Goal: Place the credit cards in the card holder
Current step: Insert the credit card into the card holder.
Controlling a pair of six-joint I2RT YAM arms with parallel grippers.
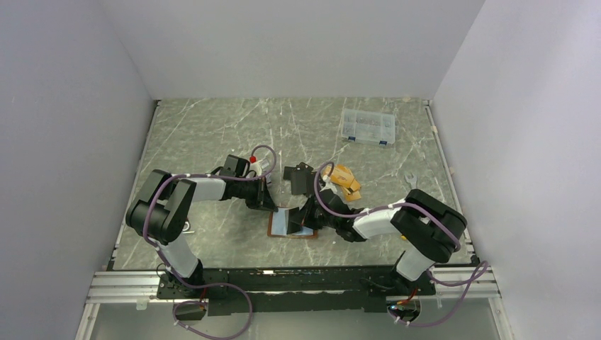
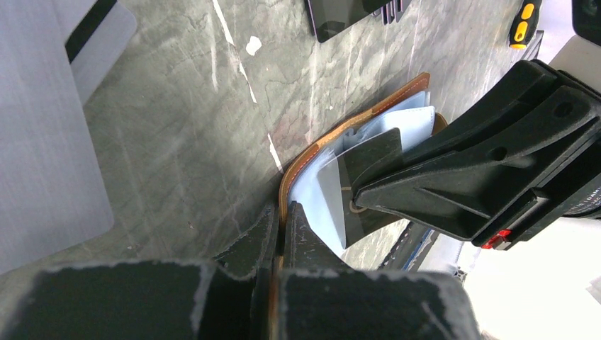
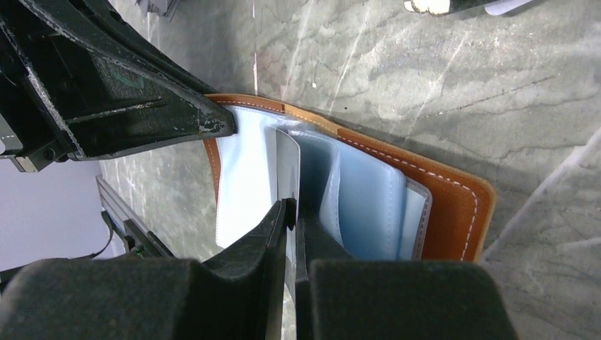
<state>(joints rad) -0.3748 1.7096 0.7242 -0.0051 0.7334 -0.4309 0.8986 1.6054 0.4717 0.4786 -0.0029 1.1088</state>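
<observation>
My right fingers point(image 3: 292, 209) are pinching a thin grey credit card point(image 3: 286, 163) edge-on, pressed tight on it with no gap showing. The card is standing upright among the pale blue inner pockets of the card holder point(image 3: 453, 195), its lower edge sitting down between two of the sleeves; I cannot tell how far in it is reaching.

My left fingers point(image 2: 282, 212) are squeezed together on the tan leather rim of the card holder point(image 2: 312, 152) at its left end, pinning that flap. From that wrist I am seeing the right fingers point(image 2: 358, 195) coming in from the right with the credit card point(image 2: 368, 166) sticking out in front of them over the pockets.

The card holder point(image 1: 292, 228) is lying open on the marbled grey worktop point(image 1: 212, 134), near the front and about midway between the two arms, stitched leather underneath and pockets facing up.

Just beyond it, the black cards point(image 1: 299, 177) are sitting in a loose pile, and the orange-gold cards point(image 1: 345, 182) are lying just to their right. A silver-grey card point(image 2: 42, 142) with a dark stripe is resting flat on the worktop close to my left fingers. Well away, toward the back and a little right of centre, a clear compartment box point(image 1: 366, 127) is sitting by itself.
</observation>
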